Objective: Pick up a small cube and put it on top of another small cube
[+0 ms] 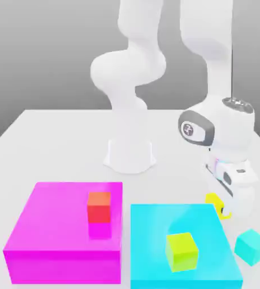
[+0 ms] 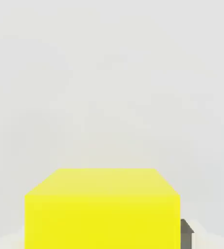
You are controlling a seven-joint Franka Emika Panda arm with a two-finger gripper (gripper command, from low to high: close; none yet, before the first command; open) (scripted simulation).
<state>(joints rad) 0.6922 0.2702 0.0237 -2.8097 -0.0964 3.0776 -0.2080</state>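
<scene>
The small bright-yellow cube (image 1: pixel 213 200) rests on the white table just behind the far right corner of the flat cyan block (image 1: pixel 155 226). My gripper (image 1: pixel 221 206) is lowered right at this cube and hides part of it. In the hand view the yellow cube (image 2: pixel 102 214) looms very close, with bare table beyond it. A red cube (image 1: pixel 99 207) sits on the flat magenta block (image 1: pixel 53 226). A lime yellow-green cube (image 1: pixel 181 252) sits on the cyan block.
A teal cube (image 1: pixel 251 245) lies on the table at the exterior view's right, beside the cyan block. The arm's white base (image 1: pixel 129 155) stands behind the two blocks. The table (image 1: pixel 53 141) stretches out to the left and back.
</scene>
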